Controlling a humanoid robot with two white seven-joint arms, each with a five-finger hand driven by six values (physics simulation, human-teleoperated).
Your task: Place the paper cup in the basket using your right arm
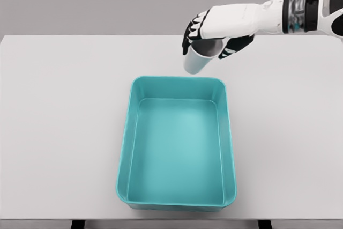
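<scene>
A white paper cup [198, 60] hangs tilted in the air just above the far rim of the teal basket [229, 132]. My right hand [210, 38] is shut on the cup near its open top, fingers on the left side and thumb on the right. The right arm reaches in from the upper right corner. The cup's bottom end points down toward the basket's back edge. Inside, the basket shows only its bare floor. The left arm does not show in the head view.
The basket stands on a pale grey table [59, 132] that spans the whole view. Dark table legs show below the table's front edge.
</scene>
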